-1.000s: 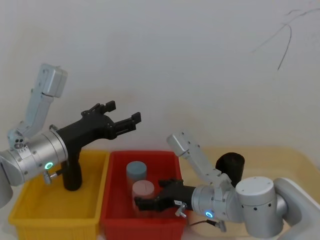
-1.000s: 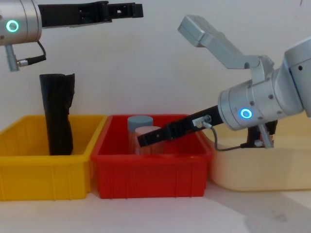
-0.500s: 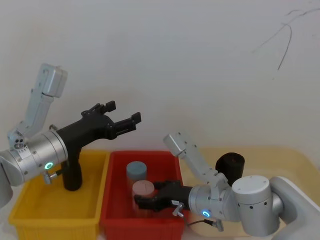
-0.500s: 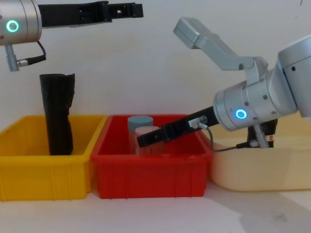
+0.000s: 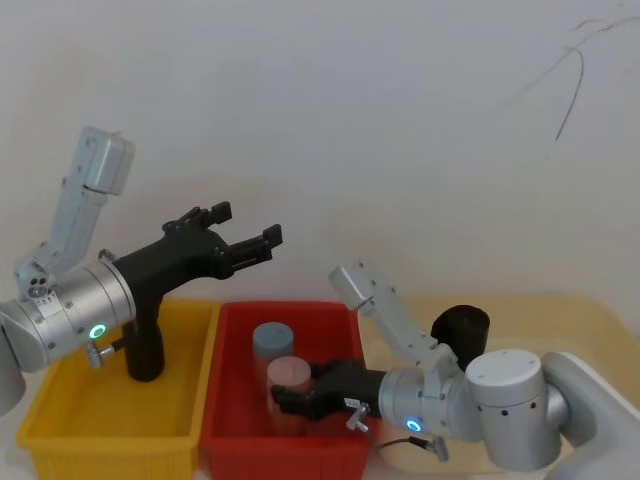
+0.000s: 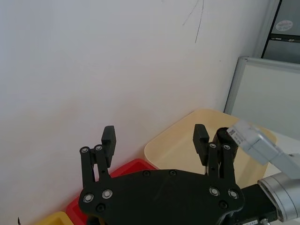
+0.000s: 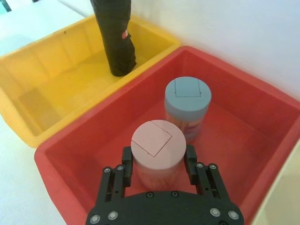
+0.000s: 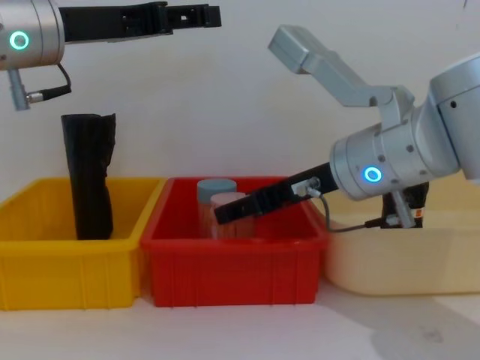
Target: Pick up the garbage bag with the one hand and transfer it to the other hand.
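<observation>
Black and glossy, the garbage bag (image 5: 146, 340) stands upright in the yellow bin (image 5: 60, 420), at the robot's left; in the right wrist view we see its small red-and-white label about midway up the visible part. No gripper touches it. The left gripper (image 5: 245, 240), w/ the green-cyan ring, hangs high above the bins, near the wall, and its fingers (image 6: 108, 140) are spread wide w/ nothing between them. The right gripper (image 5: 285, 400), w/ the blue ring, reaches down into the red bin (image 5: 235, 450), which sits between the yellow bin and a cream tray (image 5: 590, 320). Its fingers (image 7: 125, 161) stand on both sides of a pink-lidded jar (image 7: 155, 151), close against it, but we cannot tell if they really press it. A blue-lidded jar (image 7: 187, 105) stands just behind the pink one. Another black roll (image 5: 460, 335) stands in the cream tray, partly hidden by the right arm.
</observation>
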